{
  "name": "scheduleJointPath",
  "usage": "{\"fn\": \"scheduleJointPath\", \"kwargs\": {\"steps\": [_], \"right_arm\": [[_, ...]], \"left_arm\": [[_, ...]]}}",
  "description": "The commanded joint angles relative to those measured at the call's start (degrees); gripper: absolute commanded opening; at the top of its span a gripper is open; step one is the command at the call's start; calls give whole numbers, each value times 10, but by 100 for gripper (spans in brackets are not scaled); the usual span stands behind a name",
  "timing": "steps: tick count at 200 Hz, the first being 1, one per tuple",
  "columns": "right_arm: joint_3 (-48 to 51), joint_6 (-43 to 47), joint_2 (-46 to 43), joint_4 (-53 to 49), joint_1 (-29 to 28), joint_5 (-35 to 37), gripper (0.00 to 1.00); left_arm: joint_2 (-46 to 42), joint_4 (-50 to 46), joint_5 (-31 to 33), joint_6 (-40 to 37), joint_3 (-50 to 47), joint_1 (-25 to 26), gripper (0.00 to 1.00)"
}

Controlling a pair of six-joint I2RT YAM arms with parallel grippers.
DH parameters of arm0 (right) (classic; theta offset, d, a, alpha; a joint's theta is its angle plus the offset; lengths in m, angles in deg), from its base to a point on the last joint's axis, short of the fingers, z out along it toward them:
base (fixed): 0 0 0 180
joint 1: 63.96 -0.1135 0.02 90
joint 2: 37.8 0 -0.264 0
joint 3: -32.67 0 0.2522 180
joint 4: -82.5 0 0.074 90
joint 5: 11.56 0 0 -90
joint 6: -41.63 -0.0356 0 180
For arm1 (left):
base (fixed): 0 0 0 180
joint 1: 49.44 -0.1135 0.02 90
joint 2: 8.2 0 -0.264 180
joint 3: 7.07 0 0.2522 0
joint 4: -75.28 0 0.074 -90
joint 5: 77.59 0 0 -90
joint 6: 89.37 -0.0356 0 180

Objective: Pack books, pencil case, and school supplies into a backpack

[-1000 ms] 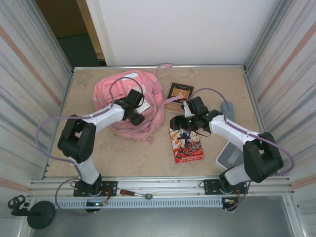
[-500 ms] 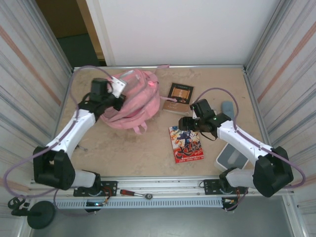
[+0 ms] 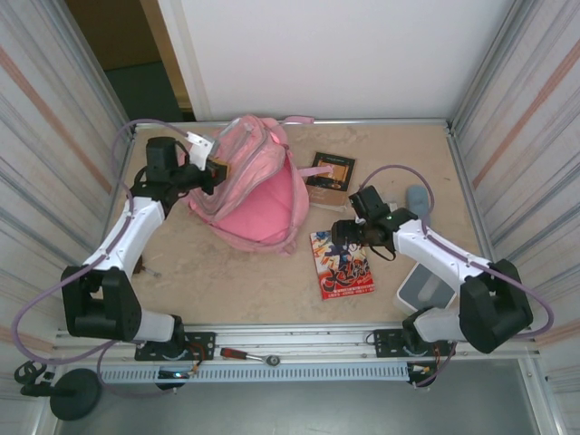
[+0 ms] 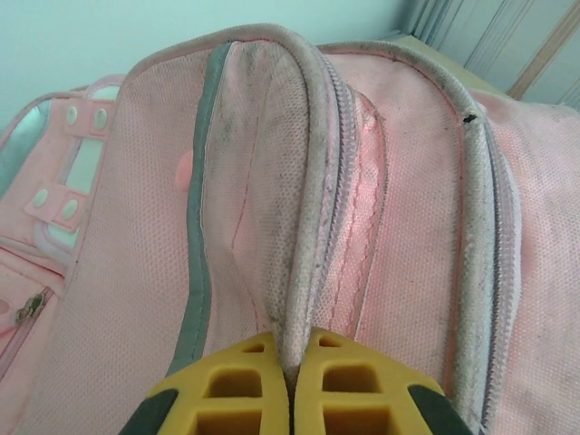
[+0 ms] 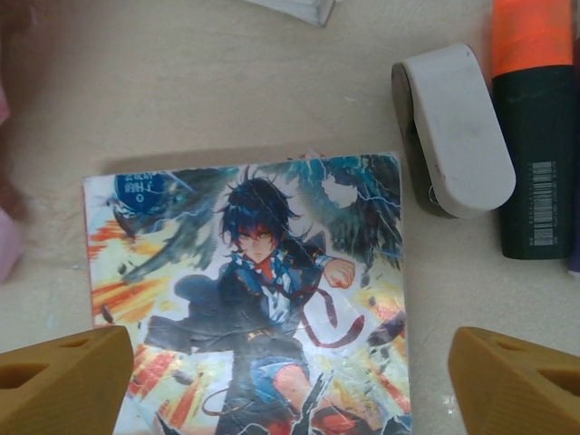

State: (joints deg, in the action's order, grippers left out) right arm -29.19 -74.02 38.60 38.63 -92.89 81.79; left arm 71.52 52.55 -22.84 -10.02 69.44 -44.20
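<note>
A beige table (image 3: 227,272) is sitting inside ribbed metal walls, with a white wall closing the far side. At the near edge a red-handled tool (image 3: 243,353) is lying on the metal rail between the two arm bases. A white tub (image 3: 415,292) is standing at the near right, partly under the right arm.

Just left of the tub, the cartoon book (image 3: 346,267) is lying flat with its cover up. The right gripper (image 3: 340,236) is hanging over its far end, jaws spread wide and grasping nothing. In the right wrist view the gripper (image 5: 290,390) is showing one yellow fingertip (image 5: 63,381) on either side of the cartoon book (image 5: 254,299), clear of the cover. Beside the book's corner in that view, a white piece (image 5: 449,131) is lying on the table, and a black-and-orange marker (image 5: 535,136) is lying just beside it.

Further back on the left, the pink backpack (image 3: 263,204) is slumping on the table. The left gripper (image 3: 216,170) is clenching its far-left rim and pulling it up. In the left wrist view the gripper (image 4: 290,385) is pressing both pads together on the zipped edge of the backpack (image 4: 136,227).

The brown book (image 3: 331,170) is lying flat just right of the backpack, beyond the cartoon book.
</note>
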Motion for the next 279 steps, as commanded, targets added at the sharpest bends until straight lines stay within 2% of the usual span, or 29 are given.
{"fn": "scheduleJointPath", "kwargs": {"steps": [1,21,50,77,90,100,118,152,171,181,193,214,239,279], "right_arm": [[-11,24,18,-7,20,-12,90],[-10,28,39,-4,31,-41,91],[9,20,47,-7,35,-73,90],[36,11,47,7,51,-115,89],[41,8,53,8,55,-125,88],[45,9,56,7,58,-125,87],[59,12,55,10,71,-135,87],[99,4,58,66,69,-231,80],[125,-25,51,117,32,-272,68],[140,-45,30,148,7,-282,62],[156,-63,-8,162,-15,-256,60],[177,-61,-47,149,4,-203,59],[197,-43,-40,163,36,-219,59],[206,-70,-1,241,-4,-240,56]], "left_arm": [[5,43,-25,-25,43,-10,0],[17,30,15,-31,17,-10,6],[19,48,83,29,-36,-10,19],[-17,73,114,153,-80,7,46],[-50,100,144,234,-121,34,57],[-74,116,143,273,-157,64,62],[-100,114,179,338,-206,143,68],[-82,104,229,438,-254,312,70],[-55,119,253,483,-275,376,70],[-45,126,259,503,-287,394,70],[-41,137,265,516,-301,405,70],[-35,135,290,512,-312,424,70],[11,152,269,505,-295,440,70],[88,189,265,509,-257,473,64]]}}
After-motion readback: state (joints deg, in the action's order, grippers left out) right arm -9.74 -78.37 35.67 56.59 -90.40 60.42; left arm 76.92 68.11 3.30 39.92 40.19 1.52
